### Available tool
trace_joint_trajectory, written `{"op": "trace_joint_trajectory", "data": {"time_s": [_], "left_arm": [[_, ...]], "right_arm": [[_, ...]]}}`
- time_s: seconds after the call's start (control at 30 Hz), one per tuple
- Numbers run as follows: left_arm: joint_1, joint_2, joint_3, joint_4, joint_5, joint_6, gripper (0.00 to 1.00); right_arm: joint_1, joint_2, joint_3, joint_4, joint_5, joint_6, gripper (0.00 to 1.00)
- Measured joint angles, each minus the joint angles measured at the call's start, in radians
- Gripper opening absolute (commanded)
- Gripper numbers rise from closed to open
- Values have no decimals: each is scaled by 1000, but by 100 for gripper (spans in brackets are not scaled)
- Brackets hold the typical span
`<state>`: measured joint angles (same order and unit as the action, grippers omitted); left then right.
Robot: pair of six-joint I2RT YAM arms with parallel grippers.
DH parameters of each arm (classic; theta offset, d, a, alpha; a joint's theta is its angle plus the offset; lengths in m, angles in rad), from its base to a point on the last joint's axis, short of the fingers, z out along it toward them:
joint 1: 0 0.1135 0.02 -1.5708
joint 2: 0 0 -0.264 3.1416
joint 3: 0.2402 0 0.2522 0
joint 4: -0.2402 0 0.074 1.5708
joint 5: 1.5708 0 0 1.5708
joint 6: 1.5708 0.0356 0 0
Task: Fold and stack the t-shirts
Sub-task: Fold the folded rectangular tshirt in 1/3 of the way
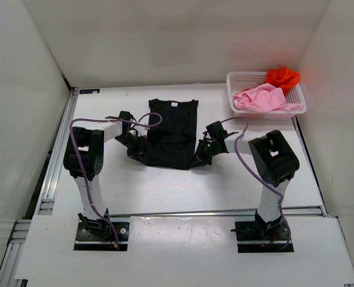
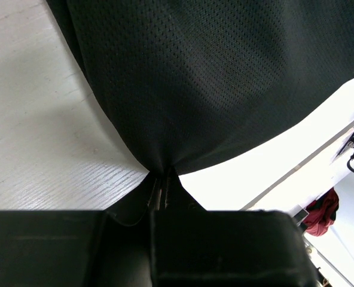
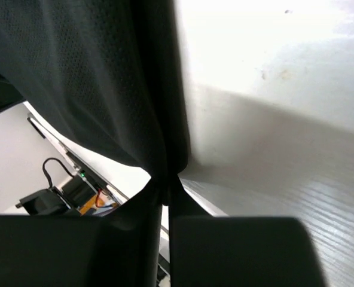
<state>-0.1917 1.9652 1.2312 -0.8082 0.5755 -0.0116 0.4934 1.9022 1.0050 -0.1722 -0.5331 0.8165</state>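
White table (image 1: 183,191), enclosed by white walls.

Only the overhead view gives the layout. The black t-shirt (image 1: 172,131) lies mid-table with its collar toward the far wall. Its near hem is stretched between the two arms. A white mesh basket (image 1: 240,81) in the far right corner holds the pink t-shirt (image 1: 261,98) and, at its far end, the orange-red t-shirt (image 1: 282,76). The left gripper (image 1: 134,143) sits at the black shirt's near left corner and the right gripper (image 1: 202,152) at its near right corner.

Only the wrist views show the grip. In the left wrist view, the left gripper (image 2: 162,197) is pinched tight on a gather of black cloth (image 2: 213,78), which fans outward from the fingers. In the right wrist view, the right gripper (image 3: 165,197) is likewise clamped narrow on a bunched fold of the same shirt (image 3: 87,72), with bare table to its right.
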Motion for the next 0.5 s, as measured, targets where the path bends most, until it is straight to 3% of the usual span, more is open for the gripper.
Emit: {"op": "trace_joint_trajectory", "data": {"time_s": [0.2, 0.5], "left_arm": [[0, -18, -2, -25, -19, 0, 11], [-92, -151, -85, -177, -99, -1, 11]], "right_arm": [[-1, -18, -31, 31, 2, 10, 0], [8, -263, -251, -89, 69, -102, 0]]}}
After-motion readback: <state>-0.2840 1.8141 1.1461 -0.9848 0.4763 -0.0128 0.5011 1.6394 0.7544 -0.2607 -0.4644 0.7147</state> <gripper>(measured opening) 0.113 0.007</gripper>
